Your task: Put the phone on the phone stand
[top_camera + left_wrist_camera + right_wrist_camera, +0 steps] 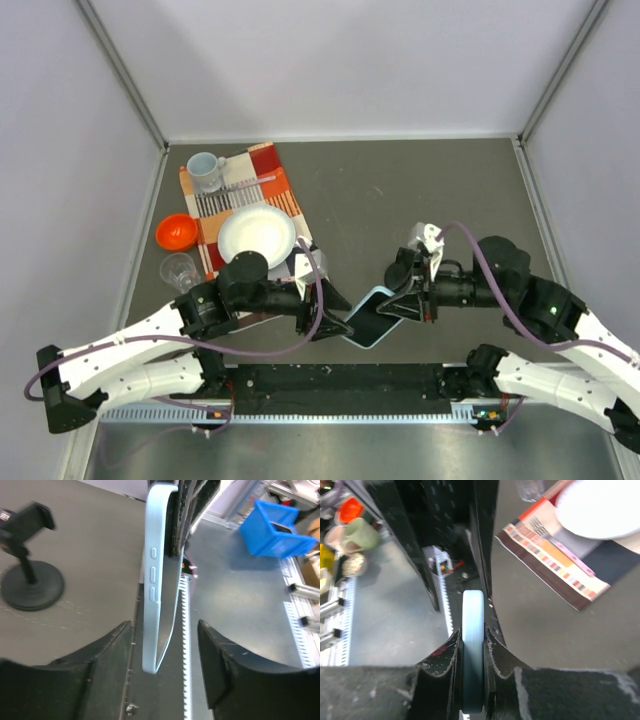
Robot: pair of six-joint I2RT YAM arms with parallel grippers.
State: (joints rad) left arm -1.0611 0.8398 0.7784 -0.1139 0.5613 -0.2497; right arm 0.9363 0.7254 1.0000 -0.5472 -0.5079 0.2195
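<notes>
Two grippers meet in the air above the table, with the phone (372,318) between them. The right gripper (472,635) is clamped on it, both fingers pressed against the faces of the light blue case, so the phone is held roughly flat, screen up. The left gripper (164,624) stands open around the phone's other end, with a visible gap between each finger and the case; the side buttons face its wrist camera. The phone stand (25,575), a black disc base with a short upright arm and clip, sits on the dark table surface (420,190), apart from the phone and with nothing on it. At the table's left side lies a patterned placemat (282,185) carrying a white plate (257,233), a mug (205,170) and a fork (540,527). An orange bowl (175,232) and a clear glass (180,268) stand just beside the mat's left edge.
</notes>
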